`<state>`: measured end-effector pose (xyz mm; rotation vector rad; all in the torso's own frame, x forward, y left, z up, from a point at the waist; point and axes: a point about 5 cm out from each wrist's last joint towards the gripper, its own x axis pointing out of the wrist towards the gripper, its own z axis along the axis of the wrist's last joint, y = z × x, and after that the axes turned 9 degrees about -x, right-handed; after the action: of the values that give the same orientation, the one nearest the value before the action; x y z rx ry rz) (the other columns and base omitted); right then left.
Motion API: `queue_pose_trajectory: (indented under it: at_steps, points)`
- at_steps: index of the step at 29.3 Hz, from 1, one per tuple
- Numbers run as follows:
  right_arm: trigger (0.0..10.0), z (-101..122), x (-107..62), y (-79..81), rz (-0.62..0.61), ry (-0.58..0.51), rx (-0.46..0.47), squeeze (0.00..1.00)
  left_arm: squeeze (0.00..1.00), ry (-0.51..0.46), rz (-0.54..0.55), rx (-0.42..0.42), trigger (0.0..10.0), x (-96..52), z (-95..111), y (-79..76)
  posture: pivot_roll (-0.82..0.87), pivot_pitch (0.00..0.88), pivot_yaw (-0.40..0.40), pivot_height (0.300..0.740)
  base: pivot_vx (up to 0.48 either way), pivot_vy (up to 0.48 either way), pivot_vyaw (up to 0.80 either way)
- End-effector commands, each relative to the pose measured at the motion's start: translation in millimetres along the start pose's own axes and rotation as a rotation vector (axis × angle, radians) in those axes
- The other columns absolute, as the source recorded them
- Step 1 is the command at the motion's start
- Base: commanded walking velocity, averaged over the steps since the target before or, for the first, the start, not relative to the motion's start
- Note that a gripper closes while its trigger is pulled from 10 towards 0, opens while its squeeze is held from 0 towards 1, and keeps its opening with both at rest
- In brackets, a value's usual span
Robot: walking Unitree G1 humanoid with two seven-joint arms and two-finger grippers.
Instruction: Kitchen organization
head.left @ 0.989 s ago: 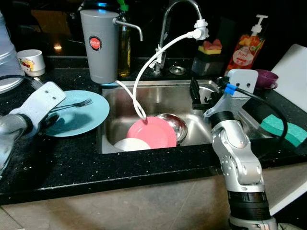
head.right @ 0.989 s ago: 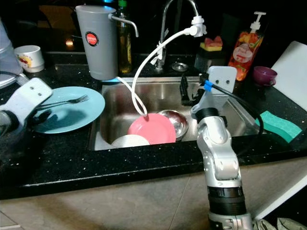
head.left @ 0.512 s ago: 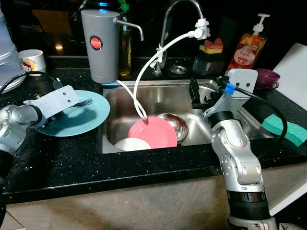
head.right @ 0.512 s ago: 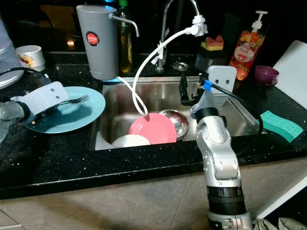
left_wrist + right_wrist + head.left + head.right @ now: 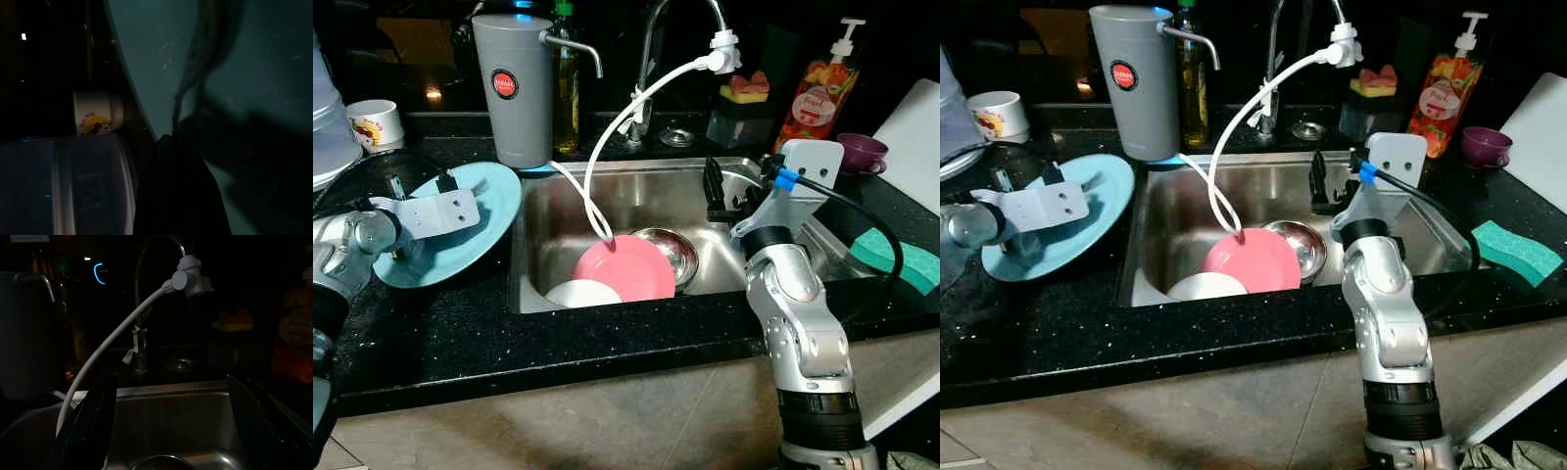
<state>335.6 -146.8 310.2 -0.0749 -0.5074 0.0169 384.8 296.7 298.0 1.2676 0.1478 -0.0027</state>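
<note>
The left gripper (image 5: 438, 186) clamped the teal plate (image 5: 480, 230), tilted up off the counter (image 5: 460, 333) beside the sink (image 5: 636, 201). The right gripper (image 5: 717, 191) hung over the sink, fingers spread wide.

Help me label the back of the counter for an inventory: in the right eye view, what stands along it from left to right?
White mug → grey water dispenser → oil bottle → tap → sponge holder → orange soap bottle → purple bowl.
</note>
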Motion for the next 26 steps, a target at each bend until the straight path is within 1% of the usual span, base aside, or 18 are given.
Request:
queue_pose_trajectory:
  at_steps: [1,7,8,9,10,12,14,15,16,17,18,19,20,21,22,23,24,26]
  points:
    - [10.0,3.4,-2.2,-2.2,-0.006,-0.010,0.005,0.00,0.00,0.078,-0.109,0.038,0.0,2.2,-19.3,-31.4,0.12,0.247,-0.079,0.740,0.000,0.000,0.00]
    - [10.0,3.3,-2.0,-2.6,-0.006,-0.009,0.004,0.00,0.00,0.071,-0.094,0.044,0.0,2.4,-19.4,-30.9,0.11,0.243,-0.080,0.740,0.000,0.000,0.00]
    - [10.0,3.3,-1.9,-2.5,-0.005,-0.009,0.005,0.00,0.00,0.064,-0.075,0.040,0.0,2.7,-18.2,-28.4,0.11,0.241,-0.081,0.740,0.000,0.000,0.00]
    - [10.0,3.2,-1.6,-2.2,-0.004,-0.008,0.006,0.00,0.00,0.043,-0.035,0.034,0.0,2.9,-14.4,-21.7,0.11,0.237,-0.082,0.740,0.000,0.000,0.00]
    - [10.0,3.2,-1.6,-2.2,-0.004,-0.008,0.006,0.00,0.00,0.043,-0.035,0.034,0.0,2.9,-14.4,-21.7,0.11,0.237,-0.082,0.740,0.000,0.000,0.00]
    - [10.0,3.3,-1.6,-1.9,-0.004,-0.008,0.007,0.00,0.00,0.029,-0.006,0.033,0.0,2.8,-11.9,-16.9,0.11,0.237,-0.082,0.740,0.000,0.000,0.00]
    - [10.0,3.7,-1.4,-1.6,-0.002,-0.009,0.007,0.00,0.00,0.005,0.064,0.026,0.0,1.5,-6.6,-4.6,0.11,0.234,-0.081,0.740,0.000,0.000,0.00]
    - [10.0,3.9,-1.2,-1.6,-0.002,-0.009,0.007,0.00,0.00,-0.011,0.094,0.008,7.8,0.4,-3.0,2.9,0.11,0.234,-0.081,0.740,0.000,0.000,0.00]
    - [10.0,3.9,-1.2,-1.6,-0.002,-0.009,0.007,0.00,0.00,-0.011,0.094,0.008,7.8,0.4,-3.0,2.9,0.11,0.234,-0.081,0.740,0.000,0.000,0.00]
    - [10.0,3.8,-1.3,-1.8,-0.003,-0.009,0.007,0.00,0.00,-0.040,0.143,-0.032,10.0,-2.3,2.9,15.8,0.11,0.233,-0.082,0.740,0.000,0.000,0.00]
    - [10.0,3.6,-1.3,-2.0,-0.004,-0.008,0.006,0.00,0.00,-0.053,0.165,-0.050,10.0,-3.6,5.4,21.3,0.11,0.230,-0.083,0.740,0.000,0.000,0.00]
    - [10.0,3.6,-1.3,-2.0,-0.004,-0.008,0.006,0.00,0.00,-0.053,0.165,-0.050,10.0,-3.6,5.4,21.3,0.11,0.230,-0.083,0.740,0.000,0.000,0.00]
    - [10.0,3.5,-1.4,-2.0,-0.004,-0.008,0.007,0.00,0.00,-0.072,0.197,-0.088,10.0,-6.8,9.0,31.3,0.11,0.230,-0.083,0.740,0.000,0.000,0.00]
    - [10.0,3.4,-1.4,-2.0,-0.004,-0.008,0.007,0.00,0.00,-0.086,0.218,-0.113,10.0,-9.2,11.3,37.9,0.11,0.230,-0.083,0.740,0.000,0.000,0.00]
    - [10.0,3.5,-1.2,-1.5,-0.002,-0.009,0.008,0.00,0.00,-0.118,0.246,-0.190,10.0,-16.4,15.7,53.6,0.12,0.224,-0.082,0.740,0.000,0.000,0.00]
    - [10.0,3.5,-1.2,-1.5,-0.002,-0.009,0.008,0.00,0.00,-0.118,0.246,-0.190,10.0,-16.4,15.7,53.6,0.12,0.224,-0.082,0.740,0.000,0.000,0.00]
    - [10.0,3.6,-1.1,-1.3,-0.001,-0.009,0.009,0.00,0.00,-0.129,0.255,-0.231,10.0,-19.9,16.6,59.8,0.12,0.224,-0.082,0.740,0.000,0.000,0.00]
    - [10.0,3.9,-0.9,-1.1,-0.001,-0.011,0.009,0.00,0.00,-0.145,0.270,-0.276,10.0,-25.7,17.3,69.1,0.12,0.224,-0.082,0.740,0.000,0.000,0.00]
